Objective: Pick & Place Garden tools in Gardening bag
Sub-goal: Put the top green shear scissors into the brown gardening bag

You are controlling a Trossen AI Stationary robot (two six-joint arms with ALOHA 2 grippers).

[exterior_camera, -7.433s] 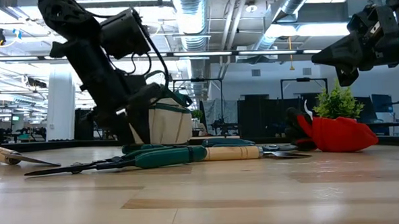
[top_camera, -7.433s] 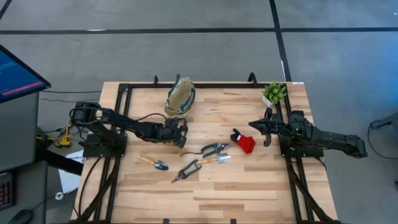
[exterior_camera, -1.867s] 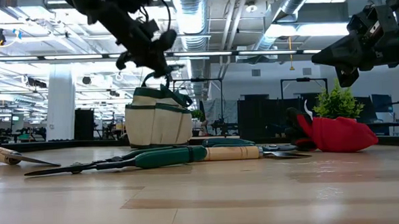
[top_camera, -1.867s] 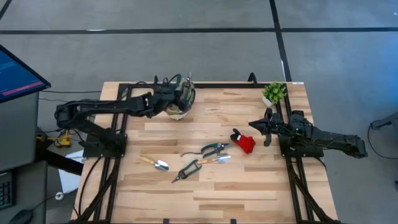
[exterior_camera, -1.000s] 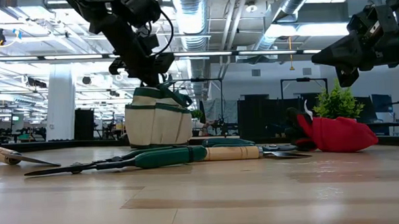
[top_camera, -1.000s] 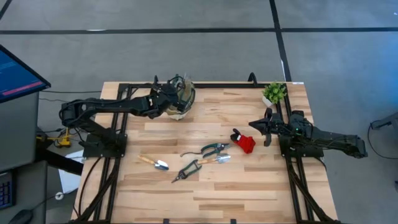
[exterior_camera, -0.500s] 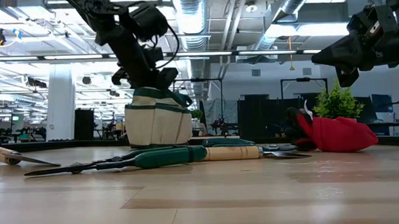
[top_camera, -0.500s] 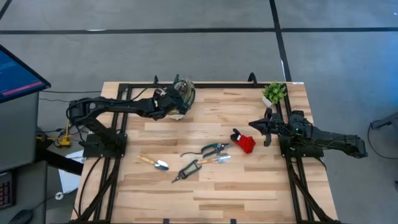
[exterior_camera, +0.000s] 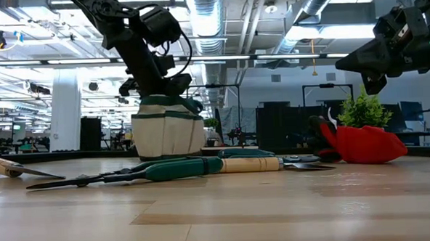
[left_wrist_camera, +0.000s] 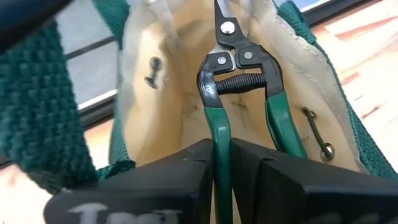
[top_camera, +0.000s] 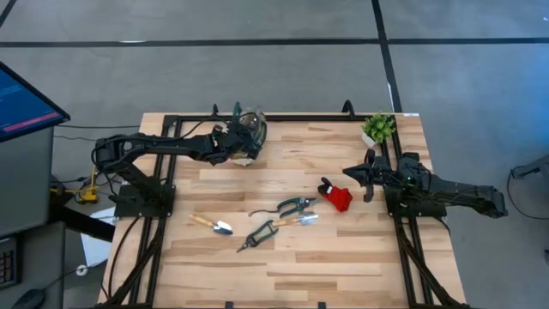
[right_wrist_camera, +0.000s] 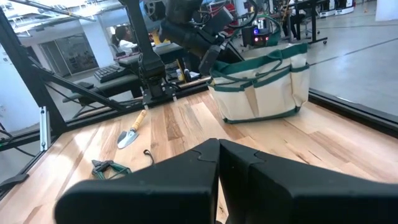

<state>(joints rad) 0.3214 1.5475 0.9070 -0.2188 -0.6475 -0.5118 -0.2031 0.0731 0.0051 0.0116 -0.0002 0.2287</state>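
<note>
A: Where is the left gripper [left_wrist_camera: 222, 162]?

B: Over the mouth of the gardening bag [top_camera: 249, 129], near the far edge of the table [top_camera: 343, 257]. Its fingers [left_wrist_camera: 186, 171] are pinched on one green handle of a pair of snips [left_wrist_camera: 239, 81].

A: Which way do the snips point?

B: Their long axis runs straight on from the gripper, blade tips leading into the bag's cream interior, handles trailing back towards the fingers. The coiled spring sits between the two handles just behind the pivot.

A: And the bag?

B: In the low view it stands upright [exterior_camera: 168, 133], cream panels with dark green trim, with the left arm coming down onto its top.

A: The right gripper [top_camera: 369, 175]?

B: Pressed fully together with nothing between the fingers, waiting above the right side of the table, near the small potted plant [top_camera: 378, 128] at the far right corner.

A: What else lies on the wood?

B: A red-and-black piece [top_camera: 335, 196] near the right gripper. Towards the middle, green-handled pruners [top_camera: 294, 205], a wood-handled tool [top_camera: 296, 221] and green-handled clippers [top_camera: 255, 235], all lying flat and close together. A silver trowel [top_camera: 212, 224] with a wooden handle lies apart, towards the left.

A: The surroundings?

B: The table is pale wooden planks in a black frame on grey floor. A monitor [top_camera: 26, 99] shows at the left. The low view looks into a large hall with ceiling ducts and strip lights.
</note>
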